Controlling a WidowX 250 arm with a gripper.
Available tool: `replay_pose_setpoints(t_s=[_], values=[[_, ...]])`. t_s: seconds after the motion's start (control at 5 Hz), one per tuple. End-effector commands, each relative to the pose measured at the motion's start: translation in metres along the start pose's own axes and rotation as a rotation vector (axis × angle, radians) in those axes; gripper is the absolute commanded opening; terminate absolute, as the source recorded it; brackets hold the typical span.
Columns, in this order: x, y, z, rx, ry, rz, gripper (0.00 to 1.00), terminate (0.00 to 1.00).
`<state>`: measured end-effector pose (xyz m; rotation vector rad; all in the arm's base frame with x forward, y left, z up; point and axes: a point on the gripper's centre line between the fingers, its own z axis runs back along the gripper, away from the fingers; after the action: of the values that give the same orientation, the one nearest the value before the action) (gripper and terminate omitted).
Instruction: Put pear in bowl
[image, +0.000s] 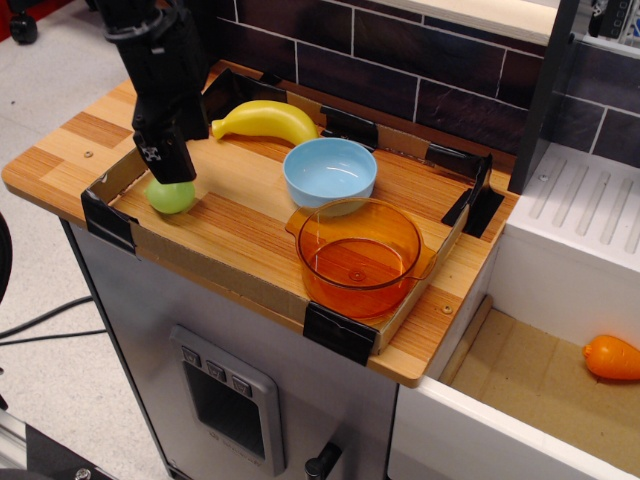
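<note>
Your claw (168, 178) covers the pear's (172, 198) top.
It is wide open, with no grip yet; the bowl (329, 172) sits apart on the counter (60, 150).

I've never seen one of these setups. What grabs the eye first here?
Probably the black hand reaching down onto a small green pear at the left end of the wooden tray. Next, the see-through orange pot at the tray's front, with a light-blue bowl just behind it and a yellow banana at the back.
</note>
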<state>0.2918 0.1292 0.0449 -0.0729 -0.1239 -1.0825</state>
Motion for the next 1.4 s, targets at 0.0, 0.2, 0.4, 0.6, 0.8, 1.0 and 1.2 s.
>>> replay_pose_setpoints(t_s=[0.0,0.2,0.4,0.6,0.8,1.0,1.2], values=[[0.003,0.003,-0.01,0.024,0.08,-0.014,1.0,0.0],[-0.005,-0.001,-0.018,-0.021,0.123,-0.039,1.0,0.0],[-0.011,-0.002,-0.022,-0.026,0.154,-0.055,1.0,0.0],[-0.014,-0.003,-0.03,-0.068,0.211,-0.056,1.0,0.0],[-0.011,-0.002,-0.027,-0.074,0.19,-0.013,0.0,0.0],[-0.001,0.003,-0.011,-0.064,0.122,0.046,0.0,0.0],[0.022,0.011,0.016,-0.056,0.068,0.121,0.0,0.0]])
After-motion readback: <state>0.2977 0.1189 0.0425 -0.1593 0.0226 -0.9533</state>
